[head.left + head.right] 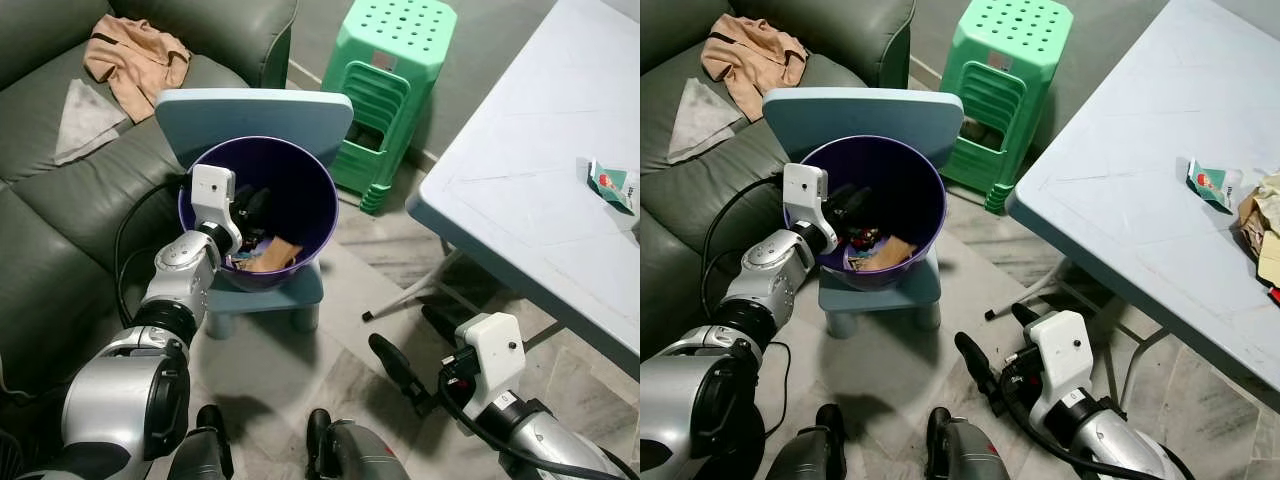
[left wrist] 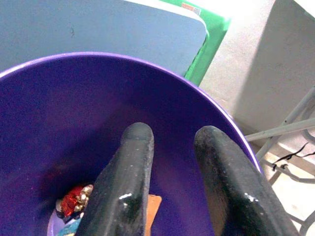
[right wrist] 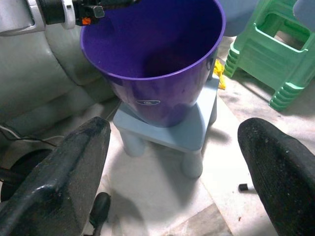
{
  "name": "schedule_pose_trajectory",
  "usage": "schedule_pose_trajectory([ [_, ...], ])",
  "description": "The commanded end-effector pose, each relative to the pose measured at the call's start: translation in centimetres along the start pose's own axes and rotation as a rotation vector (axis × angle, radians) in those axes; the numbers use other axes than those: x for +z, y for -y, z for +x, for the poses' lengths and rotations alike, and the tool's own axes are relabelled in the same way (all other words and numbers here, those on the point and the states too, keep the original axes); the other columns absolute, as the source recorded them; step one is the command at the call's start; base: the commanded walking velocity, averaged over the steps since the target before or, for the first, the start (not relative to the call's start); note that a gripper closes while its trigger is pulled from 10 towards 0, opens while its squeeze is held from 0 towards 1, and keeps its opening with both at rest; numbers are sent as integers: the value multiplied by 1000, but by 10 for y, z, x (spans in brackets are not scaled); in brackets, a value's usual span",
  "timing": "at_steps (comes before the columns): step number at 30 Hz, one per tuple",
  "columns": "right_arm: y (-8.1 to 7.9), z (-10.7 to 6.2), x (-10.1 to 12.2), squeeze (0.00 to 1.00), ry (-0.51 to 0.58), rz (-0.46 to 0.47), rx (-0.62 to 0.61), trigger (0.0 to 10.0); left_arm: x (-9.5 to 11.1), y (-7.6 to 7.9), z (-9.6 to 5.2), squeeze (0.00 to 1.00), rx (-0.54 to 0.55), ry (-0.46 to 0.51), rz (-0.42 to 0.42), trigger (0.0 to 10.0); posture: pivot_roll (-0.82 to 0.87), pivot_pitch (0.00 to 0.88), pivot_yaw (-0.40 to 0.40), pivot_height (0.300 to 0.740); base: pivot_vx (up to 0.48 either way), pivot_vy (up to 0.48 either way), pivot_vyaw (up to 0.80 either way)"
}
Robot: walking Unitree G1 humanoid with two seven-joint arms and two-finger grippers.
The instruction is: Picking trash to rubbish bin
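A purple rubbish bin [image 1: 312, 195] stands on the seat of a small blue chair [image 1: 255, 108]. My left gripper [image 1: 250, 207] reaches over the bin's near rim and hangs inside it, open, with nothing between its fingers [image 2: 133, 162]. At the bottom of the bin lie a brown card scrap [image 1: 272, 256] and a red wrapper [image 2: 74, 199]. My right gripper [image 1: 402, 328] is at about table-top height to the right of the chair, open wide and empty, pointing toward the bin [image 3: 157, 73]. On the table lie a green and white carton [image 1: 612, 185] and crumpled paper [image 1: 1265, 215].
A white folding table [image 1: 520, 170] fills the right side, its legs reaching down near my right arm. Stacked green stools [image 1: 392, 90] stand behind the chair. A grey sofa [image 1: 60, 210] on the left carries an orange cloth [image 1: 135, 55] and a grey cloth [image 1: 85, 115].
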State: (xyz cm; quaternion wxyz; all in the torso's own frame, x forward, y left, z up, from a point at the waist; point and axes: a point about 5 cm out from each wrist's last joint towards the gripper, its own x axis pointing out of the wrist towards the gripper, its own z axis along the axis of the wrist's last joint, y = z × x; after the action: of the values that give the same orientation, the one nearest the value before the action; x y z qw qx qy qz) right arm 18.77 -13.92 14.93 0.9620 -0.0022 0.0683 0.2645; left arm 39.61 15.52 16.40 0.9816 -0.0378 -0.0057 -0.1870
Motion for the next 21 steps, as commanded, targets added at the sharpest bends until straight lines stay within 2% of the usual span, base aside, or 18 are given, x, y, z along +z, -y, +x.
schedule_pose_trajectory([
  [1,1,-5,-1,0,-17,0,-14,10000,-4,2,0,1000,-16,-23,-2,10000,-259,386,-166,740,0,0,0],
  [9,3,-2,-1,0,-11,3,-17,10000,-5,1,-1,1000,-17,-17,-4,10000,-243,380,-160,740,0,0,0],
  [21,12,18,6,0,57,-5,-29,10000,8,-2,-3,1000,-23,88,-18,10000,-183,336,-130,740,0,0,0],
])
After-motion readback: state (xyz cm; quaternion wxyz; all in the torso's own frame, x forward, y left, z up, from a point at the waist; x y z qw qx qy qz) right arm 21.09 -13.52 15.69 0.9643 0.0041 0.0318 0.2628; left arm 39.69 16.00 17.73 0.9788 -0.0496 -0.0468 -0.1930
